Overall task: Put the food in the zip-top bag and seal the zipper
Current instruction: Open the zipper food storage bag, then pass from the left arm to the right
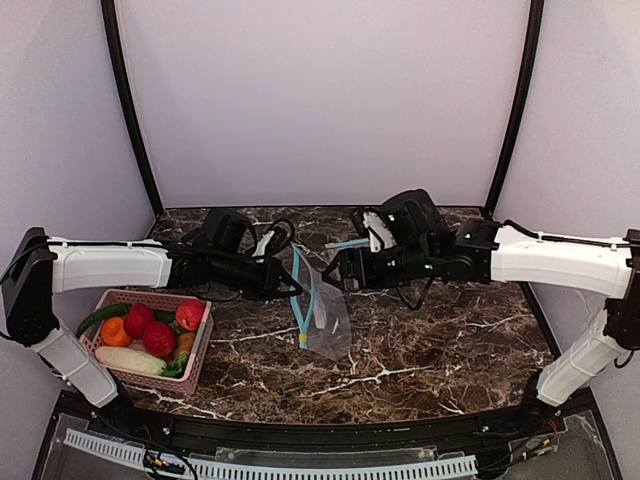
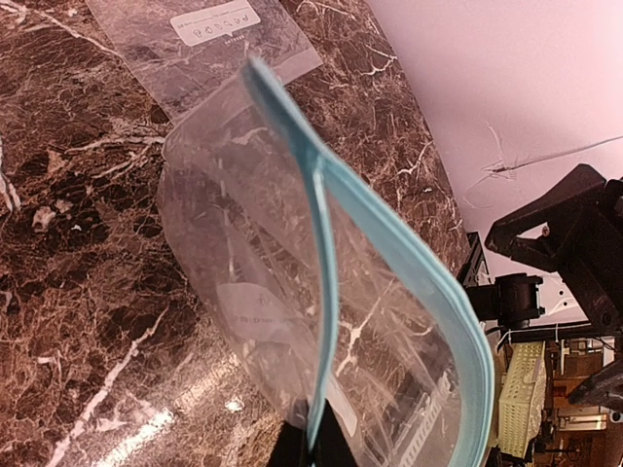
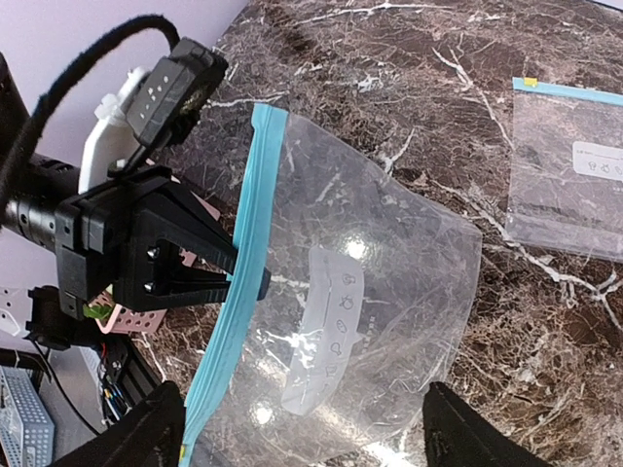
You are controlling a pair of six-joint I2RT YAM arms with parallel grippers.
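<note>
Bag-opening step: your left gripper (image 3: 250, 283) pinched zipper (image 3: 249, 185) of zip-top bag (image 3: 389, 263); right gripper (image 1: 337, 272) spread. Next probably: grip opposite lip; food (image 1: 150, 335) not yet bagged.

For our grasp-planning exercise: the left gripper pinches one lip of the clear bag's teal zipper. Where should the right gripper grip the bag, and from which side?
Probably the free zipper lip, mid-span, from the side opposite the left gripper. The mouth of the zip-top bag stands parted, so that lip bows away from the pinched one, and the open right gripper faces it.
</note>
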